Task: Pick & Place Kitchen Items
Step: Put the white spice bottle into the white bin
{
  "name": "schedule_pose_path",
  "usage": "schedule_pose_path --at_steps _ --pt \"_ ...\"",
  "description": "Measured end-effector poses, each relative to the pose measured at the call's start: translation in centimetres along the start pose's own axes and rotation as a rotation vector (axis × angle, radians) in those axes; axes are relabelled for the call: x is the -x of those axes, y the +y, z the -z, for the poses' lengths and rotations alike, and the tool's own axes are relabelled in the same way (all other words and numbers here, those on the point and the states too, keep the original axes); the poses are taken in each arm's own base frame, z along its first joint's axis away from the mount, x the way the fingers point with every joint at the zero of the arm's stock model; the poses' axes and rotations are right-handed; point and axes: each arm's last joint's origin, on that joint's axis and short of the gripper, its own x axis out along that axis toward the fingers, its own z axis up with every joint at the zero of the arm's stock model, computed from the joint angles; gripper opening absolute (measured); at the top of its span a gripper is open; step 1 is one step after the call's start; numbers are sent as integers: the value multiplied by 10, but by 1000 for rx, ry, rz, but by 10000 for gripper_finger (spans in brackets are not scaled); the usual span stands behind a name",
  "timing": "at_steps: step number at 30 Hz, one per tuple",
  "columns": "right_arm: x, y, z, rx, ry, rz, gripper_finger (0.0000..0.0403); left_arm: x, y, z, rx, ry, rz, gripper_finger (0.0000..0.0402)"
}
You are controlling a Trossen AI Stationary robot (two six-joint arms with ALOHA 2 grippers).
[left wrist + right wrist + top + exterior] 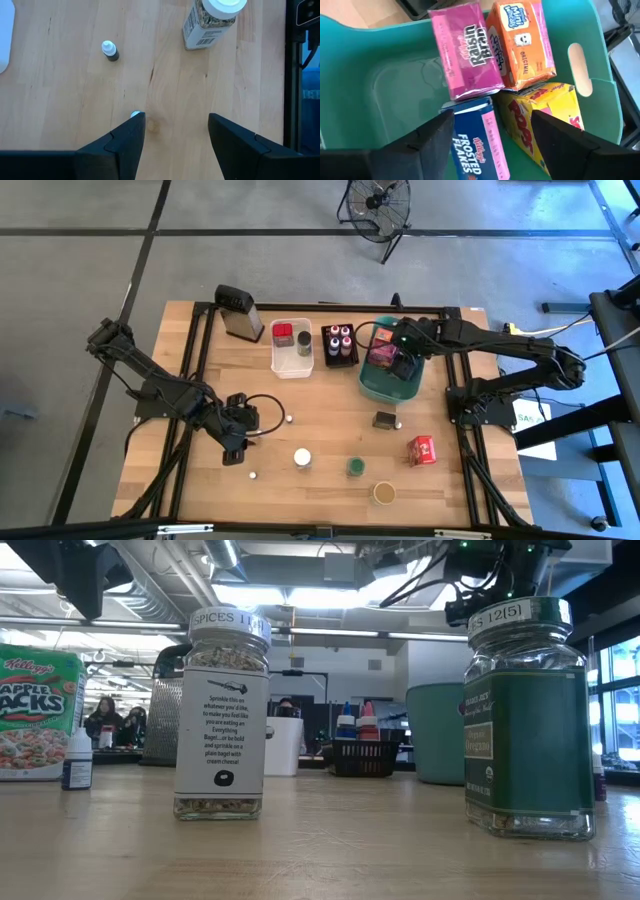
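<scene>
The right gripper (490, 137) hangs open and empty over the teal basket (375, 385), at two o'clock on the table. Below it lies the blue Frosted Flakes box (477, 140), beside the pink Raisin Bran box (462, 50). The left gripper (175, 135) is open and empty at eight o'clock.

Four small cereal boxes lie together in the teal basket (380, 100) at the far right of the table: a pink Raisin Bran box (465, 50) beside an orange box (520, 42), with a blue Frosted Flakes box (480, 142) and a yellow box (545, 120) next to them. On the open table, a red box (422, 450) lies at the near right. A white-capped spice jar (302, 458) and a green-labelled jar (355, 467) stand upright near the middle, a round tan-topped jar (384, 493) nearer still. A dark little box-shaped item stands just beyond them. Tiny white-capped bottles (289, 418) are scattered around.
</scene>
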Motion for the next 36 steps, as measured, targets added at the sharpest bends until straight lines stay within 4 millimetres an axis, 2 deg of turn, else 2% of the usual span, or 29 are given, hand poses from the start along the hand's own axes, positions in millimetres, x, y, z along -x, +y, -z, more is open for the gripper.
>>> schedule_pose_path --at_steps 6,11,15,17,20,23,25,30,36 --pt "15 -3 -3 -1 -80 -3 268 0 0 0 -7 1 1 212" --pt "54 -1 -11 -6 -237 -51 268 0 0 0 -27 -13 -17 212" --pt "87 12 -16 31 -428 -143 268 0 1 -1 -22 -18 -22 212" --pt "100 24 -17 107 -510 -242 268 0 1 -1 -14 -18 -22 212" --pt "112 47 -13 311 -573 -499 268 0 0 0 -2 -18 -22 212" --pt "120 74 -4 501 -557 -765 268 0 -1 0 -9 -33 -36 212" --pt "121 94 3 568 -517 -844 268 1 -2 1 -19 -53 -56 212" --pt "121 138 14 508 -473 -850 268 3 -6 4 -43 -98 -84 212" --pt "111 184 24 472 -494 -761 268 5 -13 5 -118 -164 -107 212"
